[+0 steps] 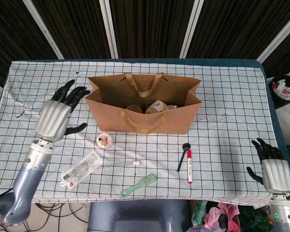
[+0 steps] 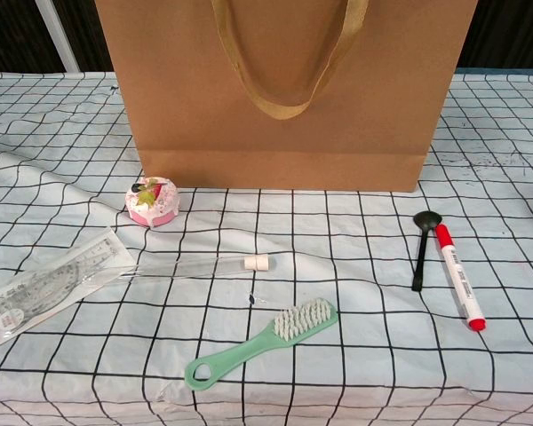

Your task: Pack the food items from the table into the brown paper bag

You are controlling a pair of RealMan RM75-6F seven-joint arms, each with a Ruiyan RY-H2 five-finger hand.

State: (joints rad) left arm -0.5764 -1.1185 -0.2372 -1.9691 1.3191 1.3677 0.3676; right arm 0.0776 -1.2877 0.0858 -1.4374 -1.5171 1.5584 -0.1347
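The brown paper bag (image 1: 179,122) stands open in the middle of the table and fills the top of the chest view (image 2: 284,89). Inside it lie a round tub (image 1: 133,109) and crumpled wrapped items (image 1: 157,106). A small pink round cake (image 1: 104,140) (image 2: 152,201) sits on the cloth just in front of the bag's left corner. My left hand (image 1: 58,116) hovers left of the bag with fingers spread and nothing in it. My right hand (image 1: 273,170) is low at the table's right front corner, fingers apart, holding nothing. Neither hand shows in the chest view.
In front of the bag lie a packaged ruler set (image 1: 80,168) (image 2: 44,286), a clear tube with a white cap (image 2: 195,266), a green brush (image 1: 138,185) (image 2: 259,341), a black spoon (image 1: 182,155) (image 2: 422,247) and a red marker (image 1: 189,166) (image 2: 457,275).
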